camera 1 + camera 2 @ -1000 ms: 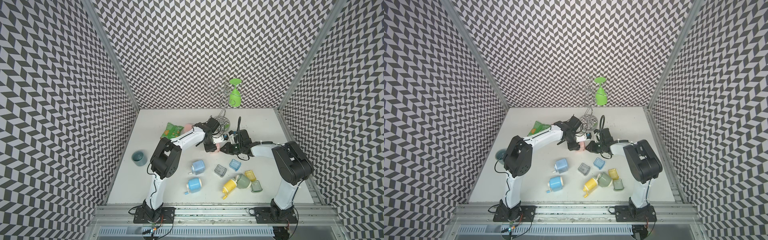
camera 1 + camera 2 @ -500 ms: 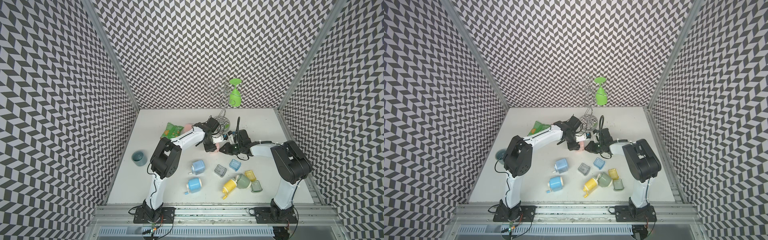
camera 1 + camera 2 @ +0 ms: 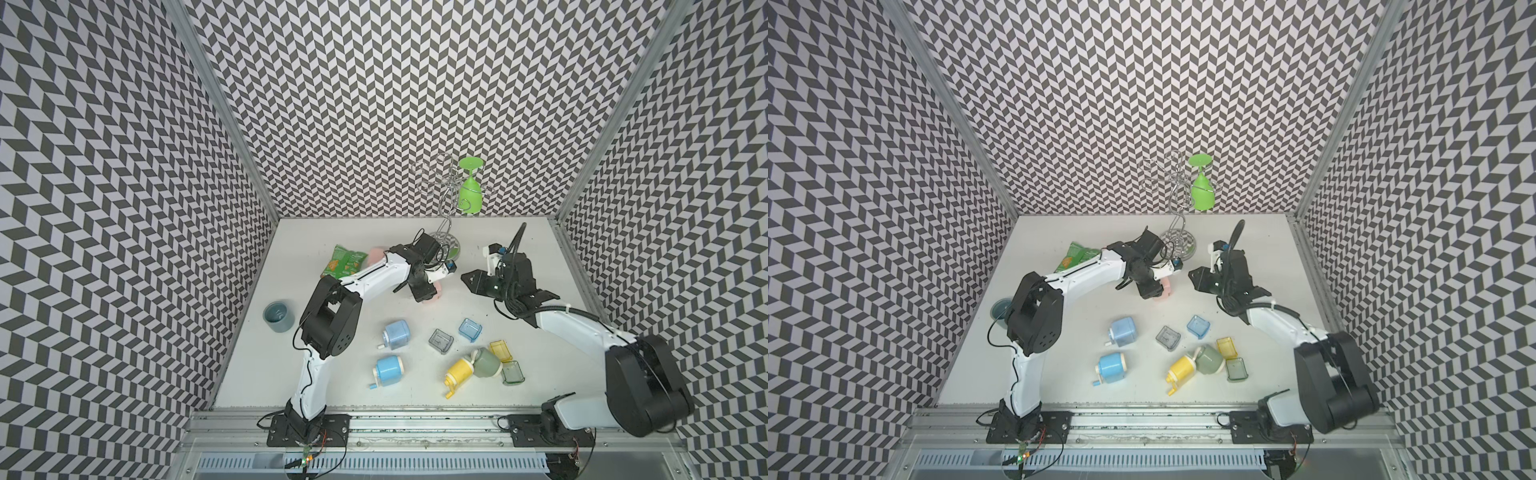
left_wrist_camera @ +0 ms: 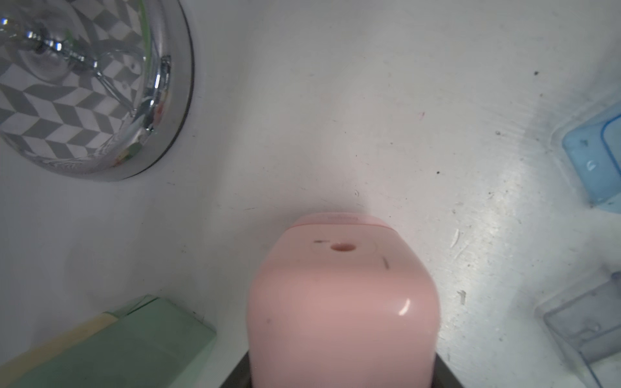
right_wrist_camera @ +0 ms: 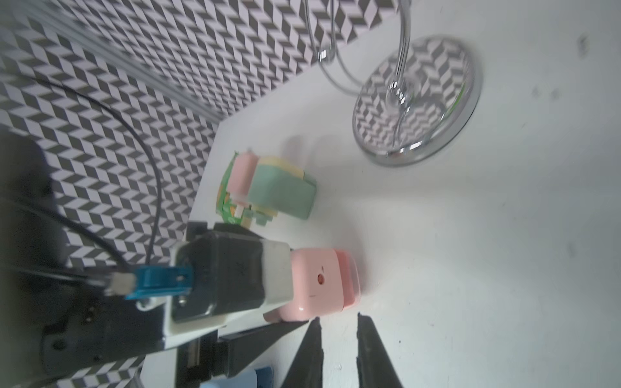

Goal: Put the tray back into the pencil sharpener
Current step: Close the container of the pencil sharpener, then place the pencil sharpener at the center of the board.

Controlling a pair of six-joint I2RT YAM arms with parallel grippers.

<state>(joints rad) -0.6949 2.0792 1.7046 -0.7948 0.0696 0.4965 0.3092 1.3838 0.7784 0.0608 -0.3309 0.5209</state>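
A white table fills a small booth. Walls patterned in black-and-white chevrons rise from the table's back and side edges. Silver metal posts stand at its back corners. A metal rail lines its front edge. Lighting is bright and even.

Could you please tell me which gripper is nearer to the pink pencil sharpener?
Left. The left gripper is clamped on the pink pencil sharpener; the right gripper sits beside it, empty, with a clear gap between them.
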